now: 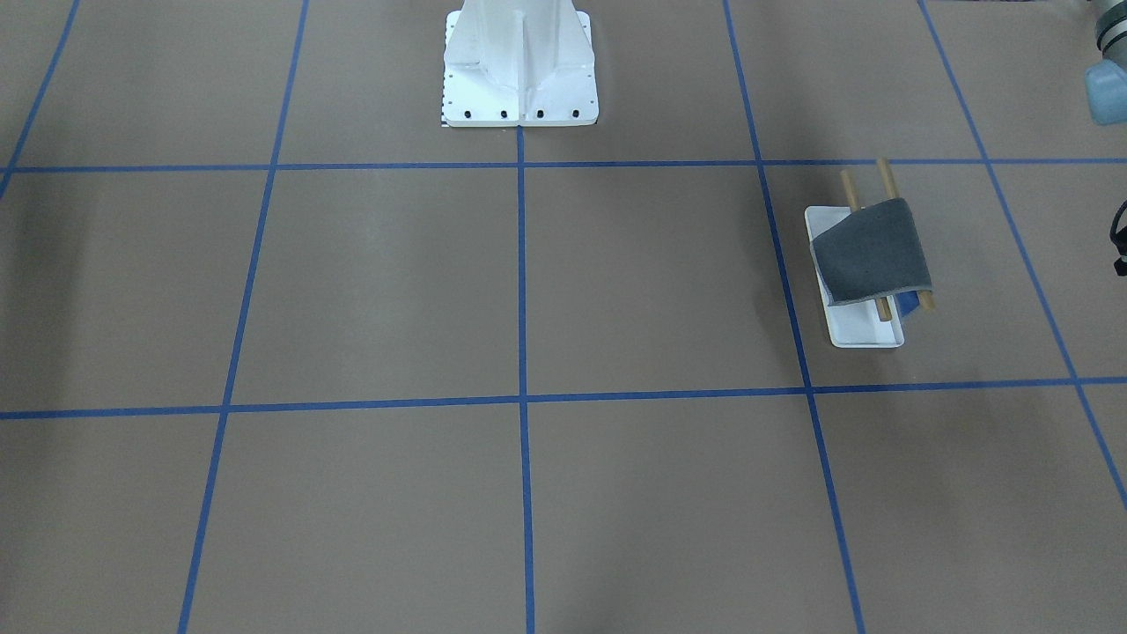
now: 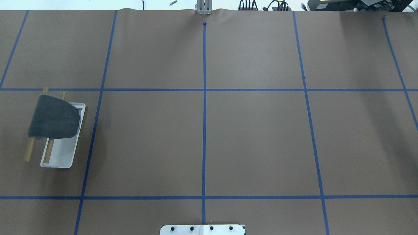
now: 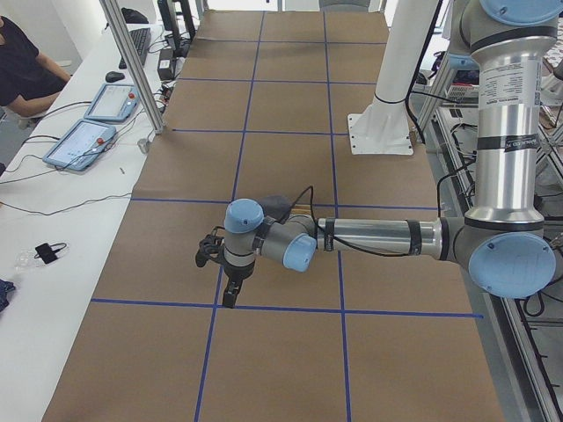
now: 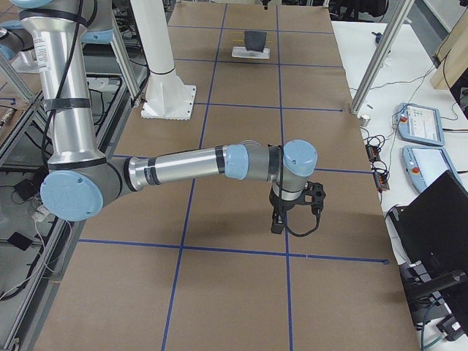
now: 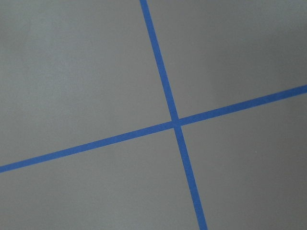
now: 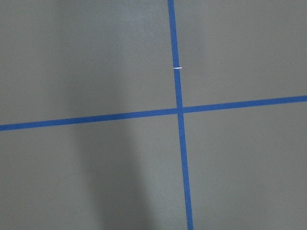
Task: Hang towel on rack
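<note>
The dark grey towel (image 2: 54, 117) lies draped over the two tan wooden rods (image 2: 30, 150) of the rack, whose white tray base (image 2: 62, 155) stands at the table's left end. In the front-facing view the towel (image 1: 870, 251) covers the rods' middle, and a blue corner shows under its edge above the tray (image 1: 867, 333). My left gripper (image 3: 230, 297) hangs fingers down over the table, nearer the left-end camera than the rack. My right gripper (image 4: 276, 225) hangs fingers down at the far right end. I cannot tell whether either is open or shut. Nothing shows in them.
The white robot pedestal (image 1: 519, 66) stands at the table's middle near edge. Blue tape lines (image 2: 204, 111) divide the brown table cover into squares. Both wrist views show only brown cover and a tape crossing (image 5: 176, 123). Operator tablets (image 3: 88, 141) lie beyond the table's far edge.
</note>
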Robot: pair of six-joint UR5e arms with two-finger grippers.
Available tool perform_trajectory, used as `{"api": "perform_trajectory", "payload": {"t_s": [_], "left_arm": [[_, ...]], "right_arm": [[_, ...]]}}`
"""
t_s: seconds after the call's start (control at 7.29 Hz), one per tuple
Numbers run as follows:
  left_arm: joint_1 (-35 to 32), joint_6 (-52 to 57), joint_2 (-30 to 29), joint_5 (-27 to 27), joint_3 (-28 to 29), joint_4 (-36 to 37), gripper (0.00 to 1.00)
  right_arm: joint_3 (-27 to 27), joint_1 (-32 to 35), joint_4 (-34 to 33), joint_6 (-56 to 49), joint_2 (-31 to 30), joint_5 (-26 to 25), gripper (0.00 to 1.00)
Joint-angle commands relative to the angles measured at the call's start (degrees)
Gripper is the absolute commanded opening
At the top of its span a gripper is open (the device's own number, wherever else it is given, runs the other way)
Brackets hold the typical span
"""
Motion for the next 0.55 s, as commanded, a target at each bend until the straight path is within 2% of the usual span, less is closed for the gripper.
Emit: {"api": "perform_trajectory", "payload": {"t_s": [0.0,0.14,0.41], "left_arm": [[-3.2,-0.9,0.6,-5.9,-0.3,1.3,0.98],[-6.0,-0.4,-0.4,-9.3,-1.9,6.2,0.98],[-7.1,-0.2,-0.6,-9.5,-10.7,16.9,0.98]], "right_arm": [[0.1,-0.6,3.0,0.1,-2.7,-0.1,1.00],[0.1,-0.7,3.1,0.1,-2.7,-0.1,1.00],[0.8,-0.7,3.1,0.2,-2.3,0.2,1.00]]}}
